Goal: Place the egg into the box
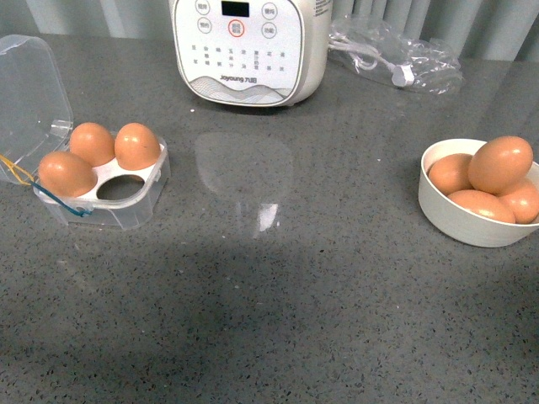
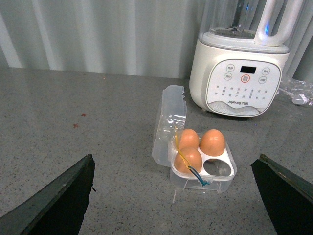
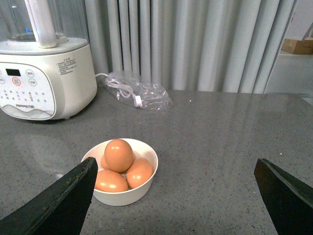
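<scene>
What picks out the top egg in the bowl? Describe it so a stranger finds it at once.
Find the big white blender at the back of the grey counter; nearer and off to the right stands a round white bowl of brown eggs. The egg sits on top of the pile, higher than the three beneath it.

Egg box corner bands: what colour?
The bands are yellow and blue, on the box corner; clearest in left wrist view.

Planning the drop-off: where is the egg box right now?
In the front view the box sits at the left of the counter, lid open, left of the white appliance. It holds three eggs; its near right cell is empty.
</scene>
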You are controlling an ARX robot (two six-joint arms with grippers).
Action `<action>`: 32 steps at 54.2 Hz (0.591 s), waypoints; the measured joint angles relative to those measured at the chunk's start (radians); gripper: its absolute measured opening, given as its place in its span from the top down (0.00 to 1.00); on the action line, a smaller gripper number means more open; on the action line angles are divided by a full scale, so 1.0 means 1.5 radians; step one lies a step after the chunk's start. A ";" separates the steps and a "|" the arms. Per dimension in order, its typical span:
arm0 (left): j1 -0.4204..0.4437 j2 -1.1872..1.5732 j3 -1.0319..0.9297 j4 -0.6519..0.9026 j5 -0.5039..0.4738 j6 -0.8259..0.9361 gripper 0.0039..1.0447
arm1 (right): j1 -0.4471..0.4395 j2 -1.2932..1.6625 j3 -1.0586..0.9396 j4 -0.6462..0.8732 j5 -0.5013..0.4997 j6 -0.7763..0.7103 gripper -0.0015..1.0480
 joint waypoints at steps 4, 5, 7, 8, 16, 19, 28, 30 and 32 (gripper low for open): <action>0.000 0.000 0.000 0.000 0.000 0.000 0.06 | 0.000 0.000 0.000 0.000 0.000 0.000 0.07; 0.000 0.000 0.000 0.000 0.000 0.000 0.06 | 0.000 0.000 0.000 0.000 0.000 0.000 0.07; 0.000 0.000 0.000 0.000 0.000 0.000 0.06 | 0.000 0.000 0.000 0.000 0.000 0.000 0.07; 0.000 0.000 0.000 0.000 0.000 0.000 0.06 | 0.000 0.000 0.000 0.000 0.000 0.000 0.07; 0.000 0.000 0.000 0.000 0.000 0.000 0.06 | 0.000 0.000 0.000 0.000 0.000 0.000 0.07; 0.000 0.000 0.000 0.000 0.000 0.000 0.06 | 0.000 0.000 0.000 0.000 0.000 0.000 0.07; 0.000 0.000 0.000 0.000 0.000 0.000 0.06 | 0.000 0.000 0.000 0.000 0.000 0.000 0.07; 0.000 0.000 0.000 0.000 0.000 0.000 0.06 | 0.000 0.000 0.000 0.000 0.000 0.000 0.07; 0.000 0.000 0.000 0.000 0.000 0.000 0.06 | 0.000 0.000 0.000 0.000 0.000 0.000 0.07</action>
